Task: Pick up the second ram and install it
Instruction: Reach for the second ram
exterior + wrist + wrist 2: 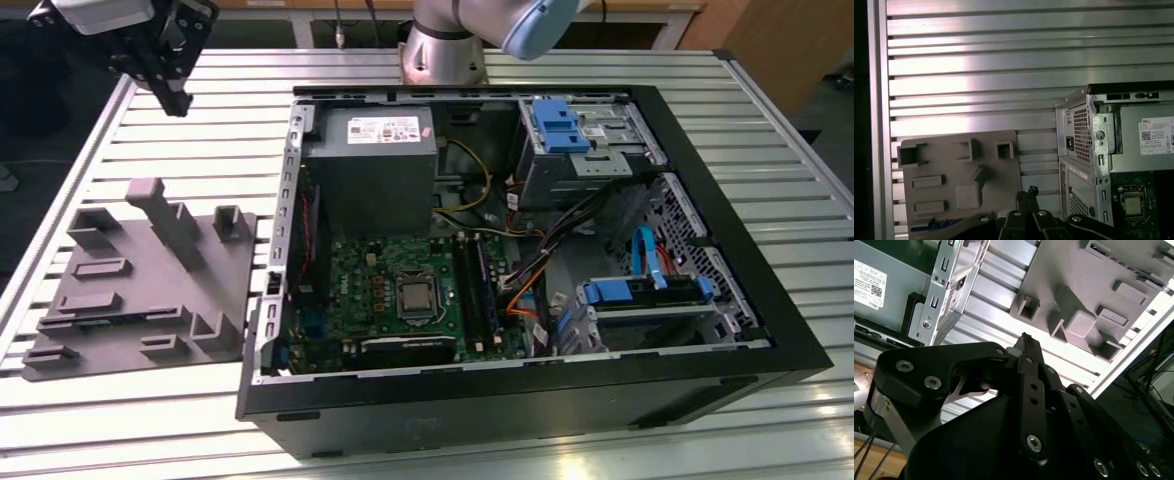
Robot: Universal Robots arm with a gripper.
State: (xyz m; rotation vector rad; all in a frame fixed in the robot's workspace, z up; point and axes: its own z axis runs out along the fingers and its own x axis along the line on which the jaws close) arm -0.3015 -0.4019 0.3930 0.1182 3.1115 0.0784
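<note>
Hand (pixel 172 98) clenched on nothing, hovering off the computer case's (pixel 507 410) side above the grey holder (pixel 147 290). Can't tell if any ram's seated in the case yet.

Ribbed aluminium table (pixel 160 420) under bright glare, wooden cabinet (pixel 787 45) behind, dark floor (pixel 34 120) alongside.
</note>
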